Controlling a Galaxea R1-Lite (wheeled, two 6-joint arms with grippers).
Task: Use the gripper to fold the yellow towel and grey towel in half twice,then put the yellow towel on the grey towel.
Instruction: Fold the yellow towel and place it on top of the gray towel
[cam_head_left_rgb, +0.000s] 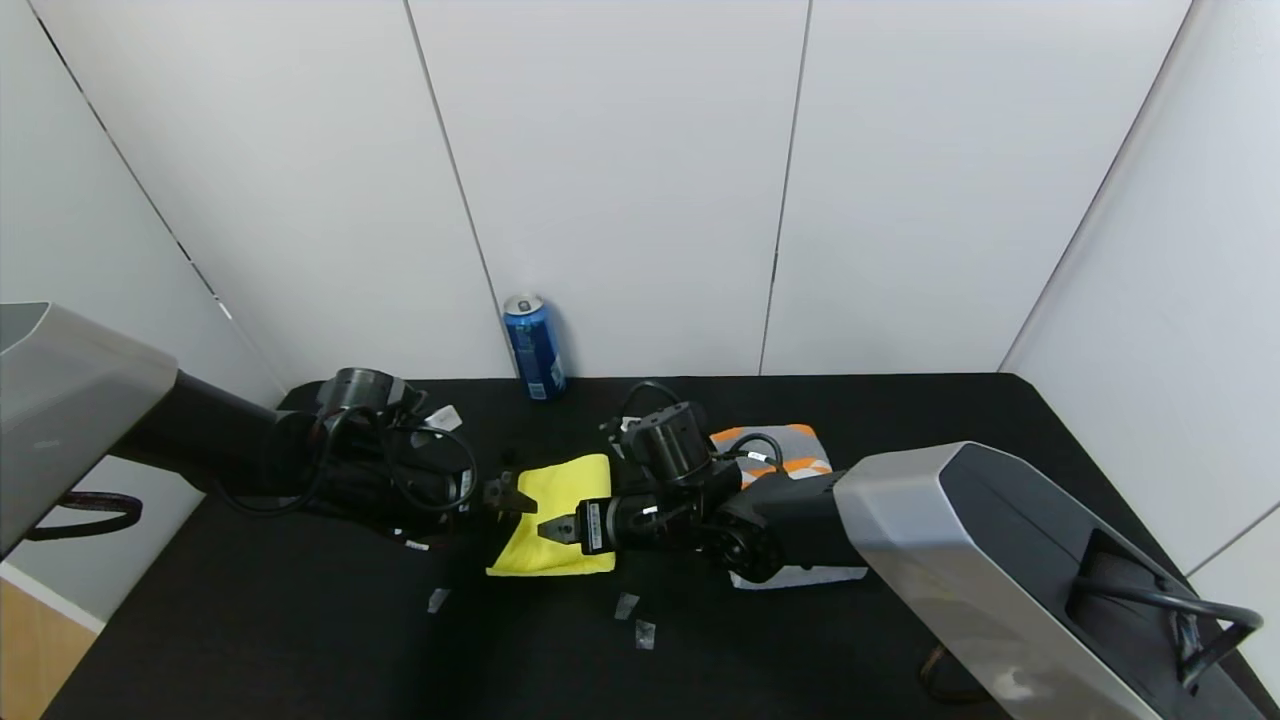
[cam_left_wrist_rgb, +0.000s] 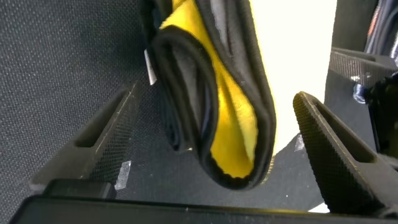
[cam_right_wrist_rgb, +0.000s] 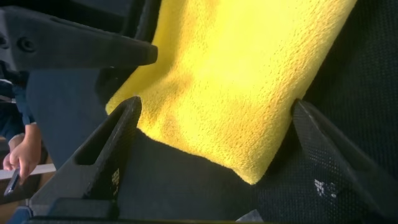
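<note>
Flanking yellow towel (cam_head_left_rgb: 556, 515): left gripper (cam_head_left_rgb: 503, 493), right gripper (cam_head_left_rgb: 556, 528), both spread wide.

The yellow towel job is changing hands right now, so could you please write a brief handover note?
Left pincer: open, at the yellow towel's left edge, nothing held.
Right pincer: open, over the towel's near right part, nothing held.
Yellow towel: folded compact, mid-table.
Grey towel: folded, to its right, partly under the right arm.
Left to do: any missing fold, then place yellow on grey.
</note>
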